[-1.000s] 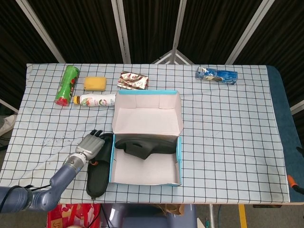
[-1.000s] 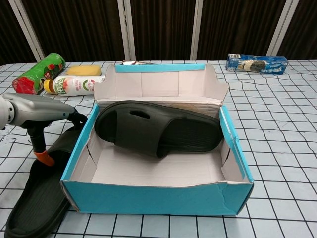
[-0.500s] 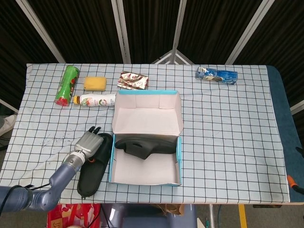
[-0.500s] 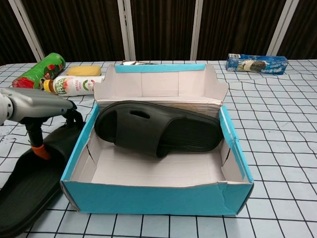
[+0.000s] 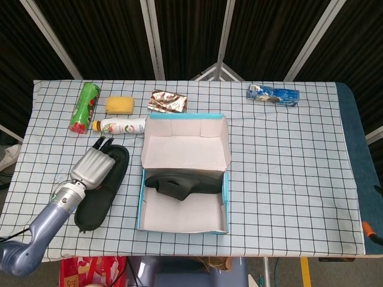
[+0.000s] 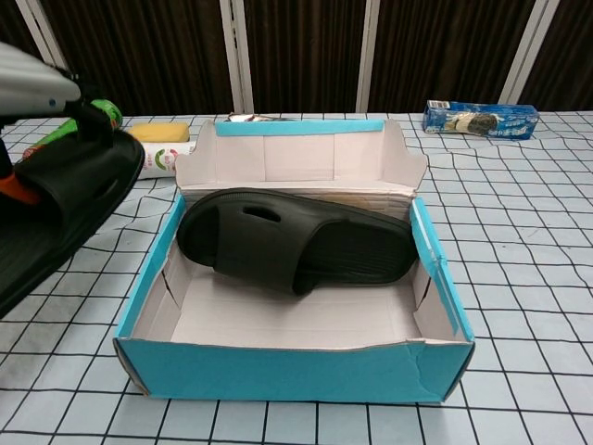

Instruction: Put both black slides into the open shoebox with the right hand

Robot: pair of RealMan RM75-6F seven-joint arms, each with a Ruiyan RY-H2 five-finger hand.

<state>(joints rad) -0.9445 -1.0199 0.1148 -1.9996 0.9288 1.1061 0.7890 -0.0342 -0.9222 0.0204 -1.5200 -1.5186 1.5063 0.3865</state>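
Head view: my left hand (image 5: 92,167) grasping 1 black slide (image 5: 103,186) beside shoebox (image 5: 183,222); 2nd slide (image 5: 182,183) inside box.

I see one black slide (image 5: 182,183) lying across the open shoebox (image 5: 225,197); the second slide (image 5: 103,188) is left of it, lifted.

Lab-style robot test station, checked tablecloth (image 5: 287,155), black curtain backdrop (image 5: 108,36), metal frame poles (image 5: 152,39)
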